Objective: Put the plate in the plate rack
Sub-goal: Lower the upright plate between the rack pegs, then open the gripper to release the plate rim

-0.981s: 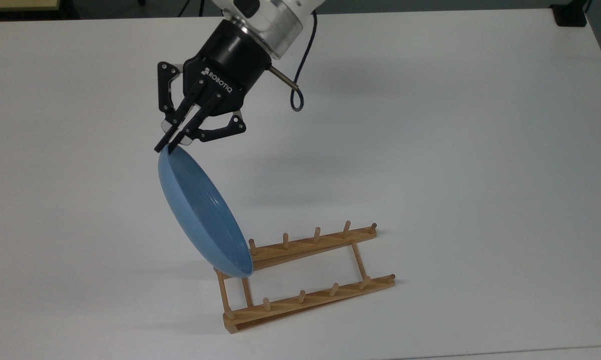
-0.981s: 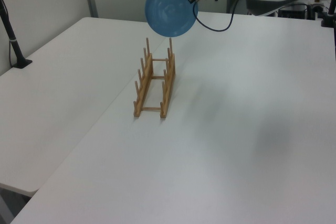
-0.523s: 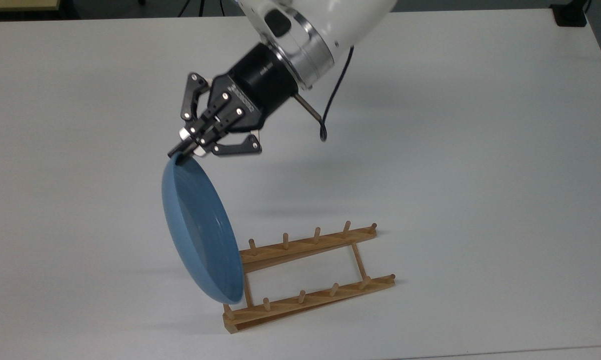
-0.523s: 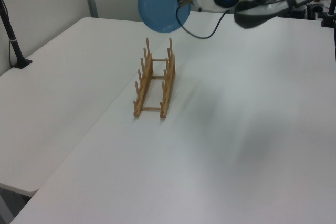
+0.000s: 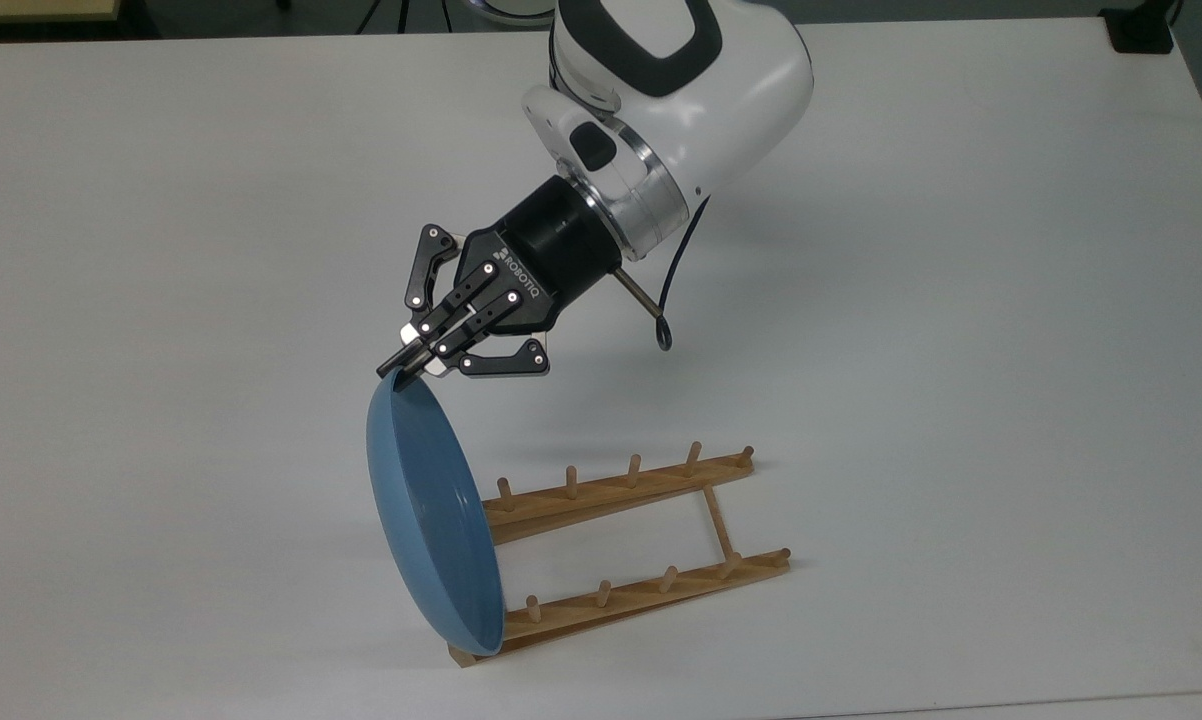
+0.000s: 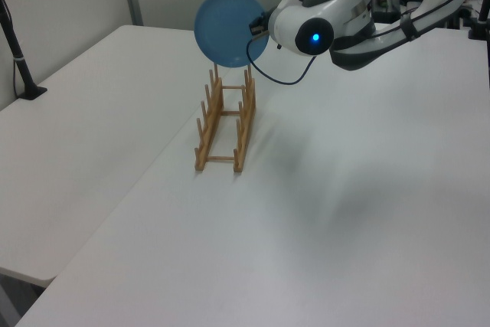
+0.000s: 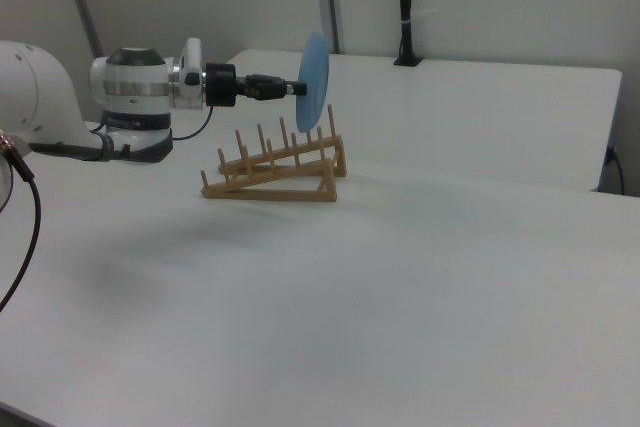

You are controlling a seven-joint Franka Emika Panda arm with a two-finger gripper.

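On the white table (image 5: 961,300) the plate rack (image 5: 626,560) stands alone, its end pegs beneath the plate (image 5: 429,525) (held on edge, above them) that the gripper (image 5: 408,362), reaching level, pinches by the rim

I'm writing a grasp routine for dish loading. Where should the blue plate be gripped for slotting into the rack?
Grip the plate by its thin raised rim at the edge farthest from the rack, as the gripper does now. That keeps it on edge with the opposite rim free to slip between pegs.

Lab: white tables (image 5: 961,300), partition walls (image 7: 480,7), black clamped camera pole (image 7: 405,7).
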